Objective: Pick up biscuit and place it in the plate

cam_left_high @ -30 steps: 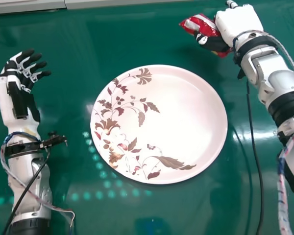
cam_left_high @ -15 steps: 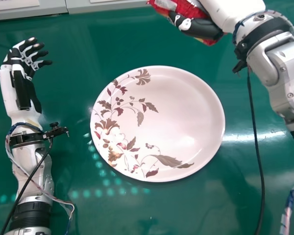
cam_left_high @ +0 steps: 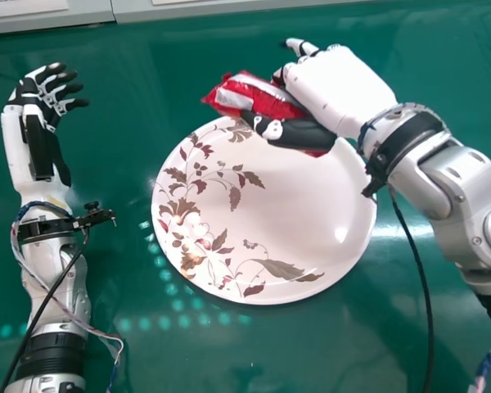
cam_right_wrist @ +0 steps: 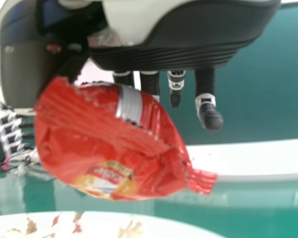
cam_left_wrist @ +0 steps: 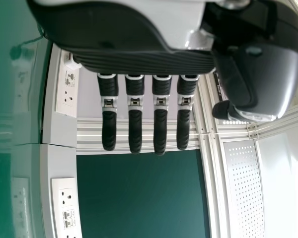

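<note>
My right hand is over the far edge of the plate in the head view, its thumb and fingers pinching the red biscuit packet. The right wrist view shows the packet between the thumb and fingers of my right hand, with part of the plate's rim below it. The packet hides a piece of the plate's far rim. My left hand rests at the left, away from the plate, its fingers relaxed; in the left wrist view the left hand's fingers hang straight.
The plate lies on a green table. A grey trunking strip runs along the table's far edge, and sockets show in the left wrist view. A black cable hangs by the right forearm.
My right hand has carried the red packet from beyond the plate's far right side leftward and nearer, to over the far rim. The left hand has barely shifted.
</note>
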